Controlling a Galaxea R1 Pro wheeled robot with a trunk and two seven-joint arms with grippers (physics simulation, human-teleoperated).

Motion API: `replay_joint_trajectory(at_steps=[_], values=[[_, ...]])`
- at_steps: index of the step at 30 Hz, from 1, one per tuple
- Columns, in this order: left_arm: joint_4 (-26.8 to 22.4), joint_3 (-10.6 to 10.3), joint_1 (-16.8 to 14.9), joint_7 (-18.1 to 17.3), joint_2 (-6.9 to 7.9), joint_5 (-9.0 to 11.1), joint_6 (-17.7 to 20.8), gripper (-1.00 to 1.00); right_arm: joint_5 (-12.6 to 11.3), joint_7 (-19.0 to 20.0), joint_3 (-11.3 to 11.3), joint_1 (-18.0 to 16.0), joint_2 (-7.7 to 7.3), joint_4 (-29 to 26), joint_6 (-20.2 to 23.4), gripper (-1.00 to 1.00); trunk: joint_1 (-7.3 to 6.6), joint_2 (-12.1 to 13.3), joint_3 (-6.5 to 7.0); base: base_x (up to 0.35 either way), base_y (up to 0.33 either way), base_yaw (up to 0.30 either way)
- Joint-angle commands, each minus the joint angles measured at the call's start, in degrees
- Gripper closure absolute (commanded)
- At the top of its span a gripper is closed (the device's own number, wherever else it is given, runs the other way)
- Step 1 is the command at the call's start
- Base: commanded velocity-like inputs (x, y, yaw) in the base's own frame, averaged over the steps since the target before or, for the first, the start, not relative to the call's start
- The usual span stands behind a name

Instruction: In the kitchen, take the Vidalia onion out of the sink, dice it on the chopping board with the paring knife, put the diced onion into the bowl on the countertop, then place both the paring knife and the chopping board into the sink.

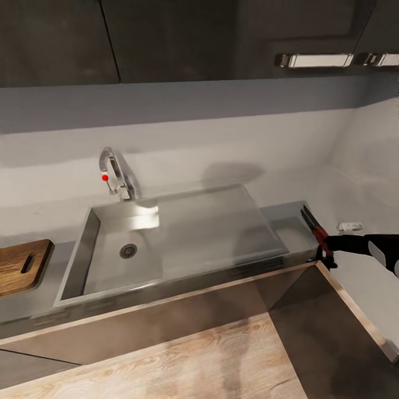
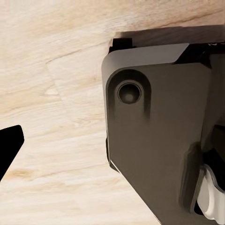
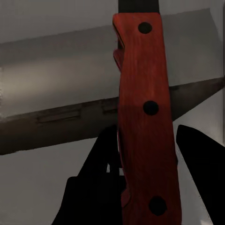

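Note:
My right gripper (image 1: 327, 256) reaches in from the right edge, shut on the paring knife (image 1: 315, 228). The dark blade points up and away, over the countertop (image 1: 289, 220) just right of the sink (image 1: 216, 221). In the right wrist view, the red riveted handle of the knife (image 3: 143, 70) stands between my black fingers (image 3: 199, 147). The steel basin with its round drain (image 1: 128, 250) holds nothing I can see. The brown chopping board (image 1: 19, 267) lies left of the sink, cut off by the frame. Onion and bowl are out of view. One dark fingertip of my left gripper (image 2: 9, 150) hangs over wooden flooring.
A chrome tap (image 1: 113, 174) with a red knob stands behind the basin. Dark wall cabinets (image 1: 166, 39) hang overhead. A side wall beyond a small white object on the countertop closes the right end. Wooden floor (image 1: 194, 360) lies below the counter front.

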Motion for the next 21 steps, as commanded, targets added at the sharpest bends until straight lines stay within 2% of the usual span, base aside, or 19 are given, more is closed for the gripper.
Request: replay_joint_trajectory(at_steps=[1,16,21], values=[[0.1,-0.5,-0.1,0.1,-0.04,0.6,0.1,-1.0,0.3,0.2,-0.5,0.0,-0.02,-0.1,0.5,1.0,0.03,-0.1,0.0,0.0,0.0,0.0],[0.0,-0.5,-0.1,-0.1,-0.04,0.6,0.1,-1.0,0.4,0.0,-0.6,0.0,0.21,-2.1,0.8,1.0,0.03,-0.1,1.35,0.0,0.0,0.0],[0.0,-0.4,-0.1,-0.2,-0.04,0.6,0.0,-1.0,0.4,-1.3,-0.7,0.0,1.85,-5.3,1.4,1.0,0.03,-0.1,1.79,0.0,0.0,0.0]])
